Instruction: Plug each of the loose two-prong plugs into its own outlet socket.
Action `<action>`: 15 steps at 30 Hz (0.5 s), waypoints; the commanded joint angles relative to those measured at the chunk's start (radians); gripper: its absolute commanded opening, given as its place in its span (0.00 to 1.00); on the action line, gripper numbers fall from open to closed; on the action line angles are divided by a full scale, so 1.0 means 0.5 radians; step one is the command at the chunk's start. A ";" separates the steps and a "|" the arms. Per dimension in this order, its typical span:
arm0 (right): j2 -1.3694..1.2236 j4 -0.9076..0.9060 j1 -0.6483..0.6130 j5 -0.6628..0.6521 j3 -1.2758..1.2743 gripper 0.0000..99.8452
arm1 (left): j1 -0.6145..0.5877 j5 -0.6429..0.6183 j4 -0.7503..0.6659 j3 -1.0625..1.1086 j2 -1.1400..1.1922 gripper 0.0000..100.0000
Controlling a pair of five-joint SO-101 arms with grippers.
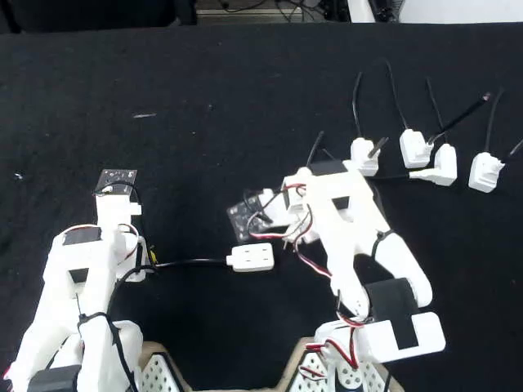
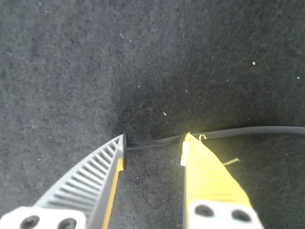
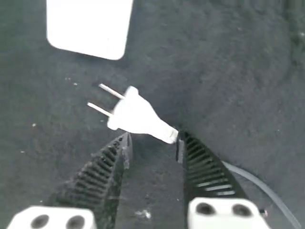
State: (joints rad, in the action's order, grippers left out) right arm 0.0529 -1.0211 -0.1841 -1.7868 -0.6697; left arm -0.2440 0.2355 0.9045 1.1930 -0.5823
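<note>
A white outlet strip (image 1: 252, 257) lies in the middle of the black cloth, and its black cord (image 1: 188, 263) runs left. My left gripper (image 1: 140, 265) (image 2: 152, 140) is open, its fingers astride that cord (image 2: 238, 132) down at the cloth. A white two-prong plug (image 3: 136, 114) lies on the cloth with its prongs toward the outlet strip (image 3: 90, 26). My right gripper (image 1: 274, 235) (image 3: 152, 140) is open, and the plug's tail end sits between its fingertips, close to one of them. Several more white plugs (image 1: 415, 148) lie in a row at the far right.
The right arm's white body (image 1: 351, 237) rises over the middle of the table and covers the cloth beneath it. Thin black leads (image 1: 357, 98) run back from the far plugs. The table's far edge (image 1: 261, 20) borders a floor with cables.
</note>
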 commanded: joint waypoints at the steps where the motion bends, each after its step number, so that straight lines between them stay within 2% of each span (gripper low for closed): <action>1: 0.008 0.028 0.028 -0.129 -0.054 0.16 | 0.011 -0.012 -0.061 0.017 0.021 0.20; 4: 0.008 0.058 0.037 -0.215 -0.133 0.16 | 0.011 -0.012 -0.064 0.017 0.021 0.20; 11: 0.008 0.485 0.025 -0.224 -0.311 0.16 | 0.011 -0.012 -0.068 0.017 0.021 0.20; 15: 0.008 0.605 0.025 -0.117 -0.345 0.16 | 0.011 -0.012 -0.068 0.017 0.021 0.20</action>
State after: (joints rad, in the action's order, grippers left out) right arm 0.0560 -0.7802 -0.1872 -1.8880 -0.8370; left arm -0.2440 0.2355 0.9045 1.1930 -0.5823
